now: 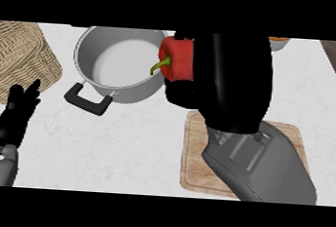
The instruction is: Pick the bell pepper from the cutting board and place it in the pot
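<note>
Left hand (14,113) resting open, fingers up, well off to the left. Cutting board (197,151) beneath right forearm. Right hand (183,94) curled round bell pepper (177,57), apparently at right rim of pot (120,63). Carry further left over pot's middle before opening.

Brushed metal pot (109,58), wooden cutting board (197,151), woven wicker basket (19,57)

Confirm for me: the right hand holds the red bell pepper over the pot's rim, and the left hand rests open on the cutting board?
Not quite. In the head view the left hand rests open on the white counter beside the wicker basket, not on the cutting board. The rest stands.
</note>
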